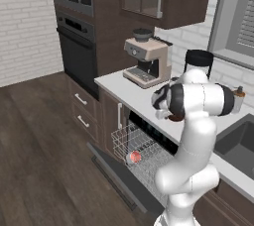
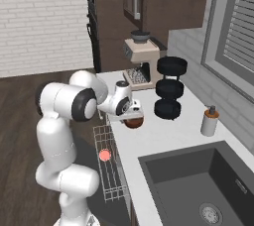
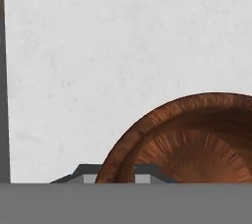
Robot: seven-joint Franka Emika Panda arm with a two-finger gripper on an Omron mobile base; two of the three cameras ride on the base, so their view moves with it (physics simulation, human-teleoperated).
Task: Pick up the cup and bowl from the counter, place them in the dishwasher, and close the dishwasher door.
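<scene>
Left base view: behind-left, looking down along the worktop [image 1: 124, 88] front edge. Right base view: behind-right, above the sink [image 2: 198, 185] corner. Shared: worktop, coffee machine [image 1: 146, 61], dishwasher rack [image 2: 110, 163]. Hand view: close, straight down on bowl [image 3: 197, 144].

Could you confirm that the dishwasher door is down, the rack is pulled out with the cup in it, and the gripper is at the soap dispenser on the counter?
Nearly: the gripper is at the bowl, not the soap dispenser, which stands apart beside the sink; the right base view shows this. The dishwasher door is down and the cup lies in the pulled-out rack.
</scene>
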